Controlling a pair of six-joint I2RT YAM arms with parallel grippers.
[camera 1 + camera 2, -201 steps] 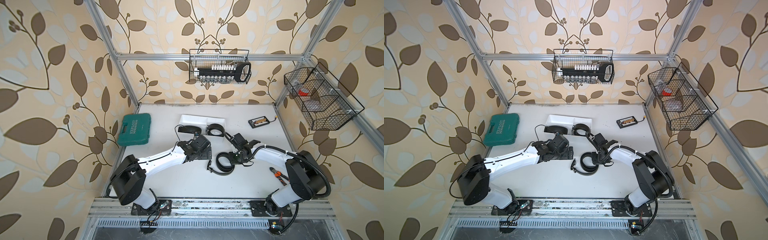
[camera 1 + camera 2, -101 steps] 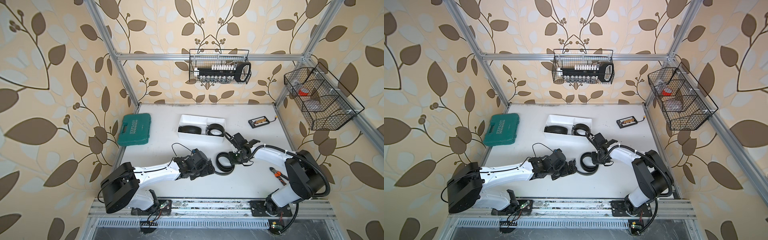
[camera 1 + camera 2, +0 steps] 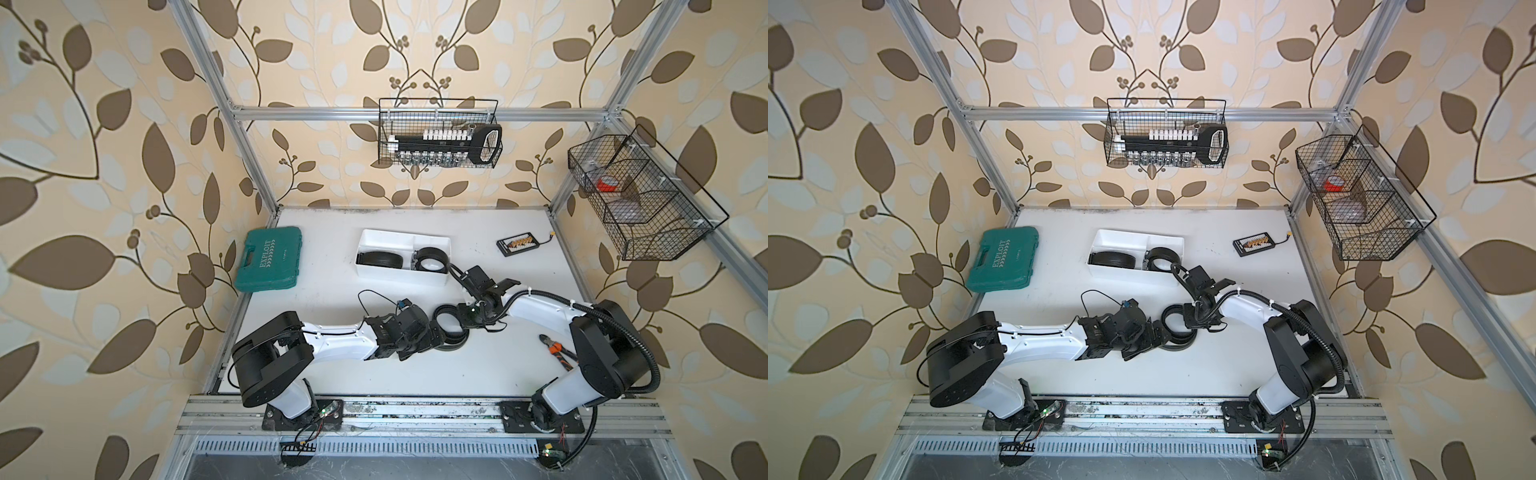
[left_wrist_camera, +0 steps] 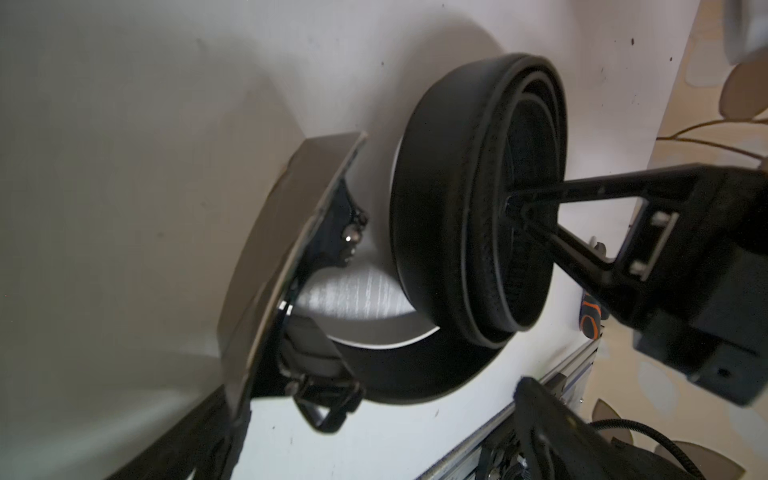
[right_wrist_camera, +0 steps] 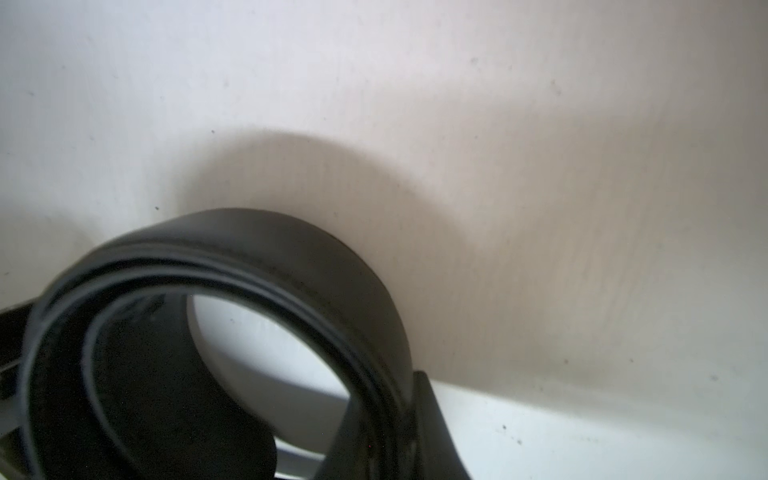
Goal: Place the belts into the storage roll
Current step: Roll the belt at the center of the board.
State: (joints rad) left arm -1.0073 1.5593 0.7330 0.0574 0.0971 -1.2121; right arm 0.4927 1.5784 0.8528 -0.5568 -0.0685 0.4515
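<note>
Your coiled belt (image 3: 448, 330) is at mid-table. The right gripper (image 3: 462, 319) pinches its wall, while the left gripper (image 3: 435, 338) is spread wide just beside it. Two other belts (image 3: 379, 259) sit coiled in the white tray (image 3: 399, 237). The green case (image 3: 269, 259) reads "EXPLOIT". The tabletop (image 3: 332, 374) is white and speckled, with leaf-patterned wallpaper (image 3: 104, 166) around it.
</note>
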